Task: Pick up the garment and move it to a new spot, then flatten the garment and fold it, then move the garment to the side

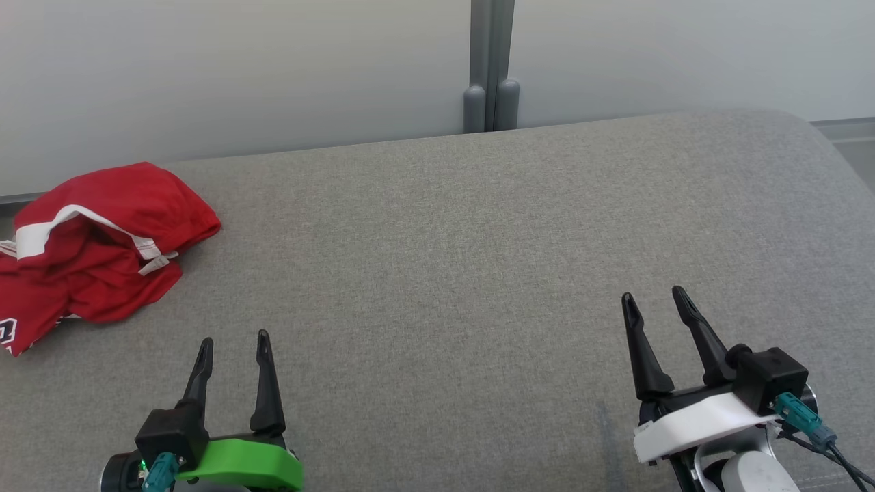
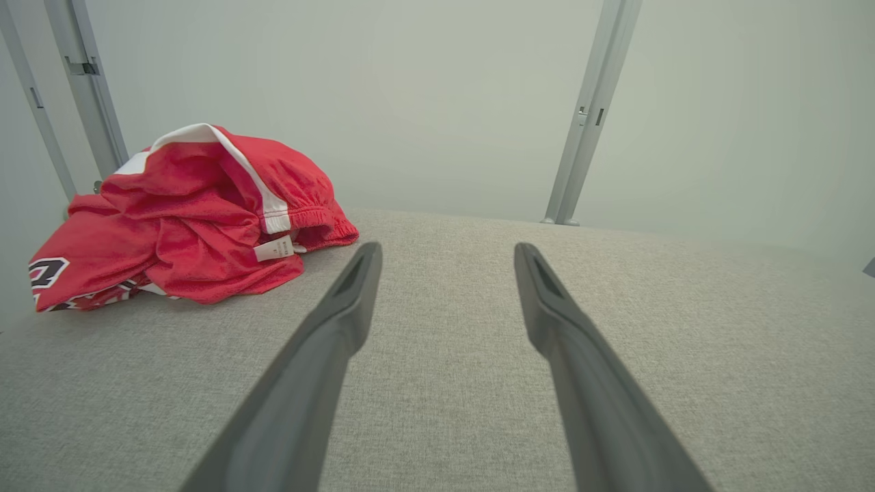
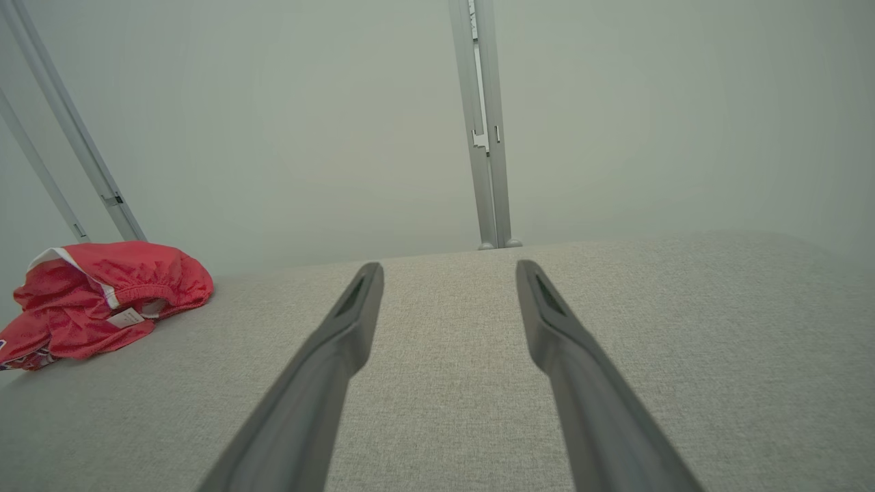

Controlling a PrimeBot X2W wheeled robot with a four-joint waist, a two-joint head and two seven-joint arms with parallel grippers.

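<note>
Grey table (image 1: pixel 478 239) bears the crumpled red garment (image 1: pixel 102 239), perhaps shorts, at its far-left edge, untouched; left hand (image 1: pixel 234 337) and right hand (image 1: pixel 653 292) are spread and empty, so pickup awaits a leftward reach.

Open bench (image 1: pixel 444 273) spreads across middle and right, the heaped garment (image 1: pixel 102 239) blocking its far left, a wall (image 1: pixel 273 68) behind.

Test booth: pale partition panels (image 1: pixel 239 68) behind grey padded surface (image 1: pixel 444 273).
</note>
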